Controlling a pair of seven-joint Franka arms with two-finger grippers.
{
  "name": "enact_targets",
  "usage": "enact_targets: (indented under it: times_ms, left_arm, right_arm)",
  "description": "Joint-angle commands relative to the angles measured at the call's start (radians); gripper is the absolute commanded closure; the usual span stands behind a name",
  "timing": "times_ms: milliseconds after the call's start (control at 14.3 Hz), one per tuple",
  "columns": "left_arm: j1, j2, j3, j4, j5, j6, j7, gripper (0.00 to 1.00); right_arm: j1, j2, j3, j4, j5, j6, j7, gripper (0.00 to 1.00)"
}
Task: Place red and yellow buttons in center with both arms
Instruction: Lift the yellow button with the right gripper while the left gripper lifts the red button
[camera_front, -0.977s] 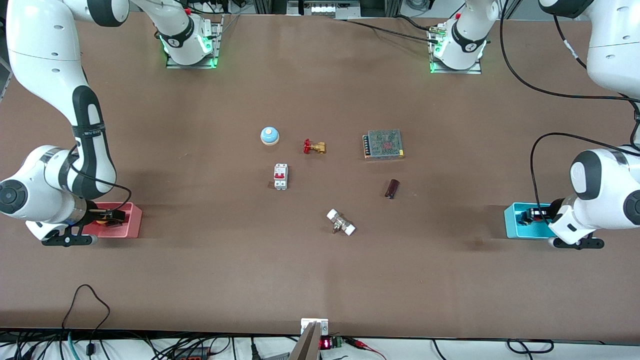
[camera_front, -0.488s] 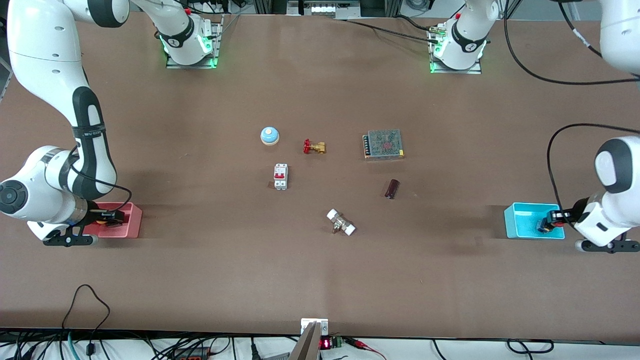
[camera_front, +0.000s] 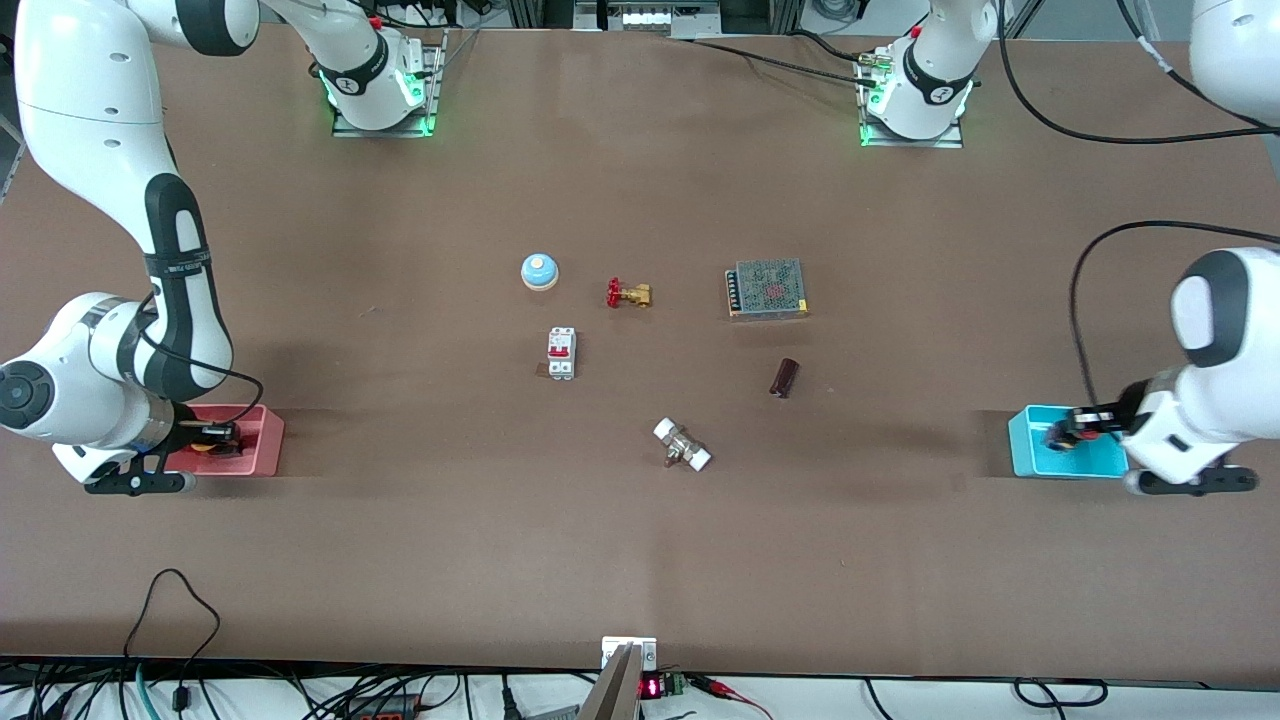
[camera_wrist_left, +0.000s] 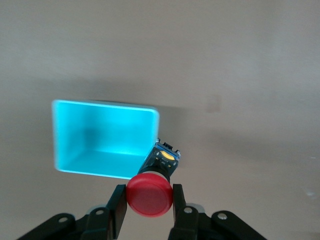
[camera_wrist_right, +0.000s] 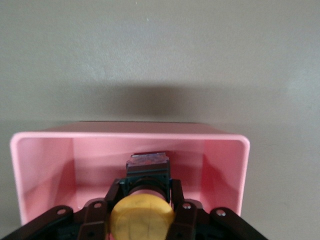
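Observation:
My left gripper (camera_front: 1066, 435) is shut on the red button (camera_front: 1056, 438) and holds it in the air over the cyan bin (camera_front: 1030, 455). In the left wrist view the red cap (camera_wrist_left: 149, 195) sits between my fingers (camera_wrist_left: 118, 209), with its black body pointing down over the cyan bin's (camera_wrist_left: 102, 137) corner. My right gripper (camera_front: 214, 436) is down in the pink bin (camera_front: 262, 450), shut on the yellow button (camera_front: 205, 437). In the right wrist view the yellow cap (camera_wrist_right: 141, 218) and black body (camera_wrist_right: 147, 169) sit between the fingers inside the pink bin (camera_wrist_right: 130, 135).
Around the table's middle lie a blue-and-white bell (camera_front: 539, 271), a brass valve with a red handle (camera_front: 628, 293), a white circuit breaker (camera_front: 561, 353), a metal mesh box (camera_front: 767, 289), a dark cylinder (camera_front: 784, 377) and a white-ended fitting (camera_front: 682, 445).
My left gripper has risen out of the cyan bin with the red button in it. The right gripper has stayed low in the pink bin and has closed on the yellow button.

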Motion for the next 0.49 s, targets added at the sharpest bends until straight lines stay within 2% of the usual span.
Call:
enact_targets:
  times_ms: [0, 140, 419]
  left_arm:
    - [-0.004, 0.013, -0.056, -0.025, -0.026, 0.002, -0.095, 0.84]
    - [-0.042, 0.023, -0.066, -0.043, -0.037, 0.007, -0.15, 0.84]
    - [-0.131, 0.051, -0.066, -0.06, -0.041, 0.027, -0.282, 0.84]
  right_arm:
    - [-0.01, -0.008, 0.005, 0.05, 0.02, -0.072, -0.028, 0.64]
    - [-0.008, -0.034, 0.005, 0.086, 0.012, -0.138, -0.028, 0.64]
    - [0.032, -0.154, 0.008, 0.155, 0.009, -0.367, -0.016, 0.63]
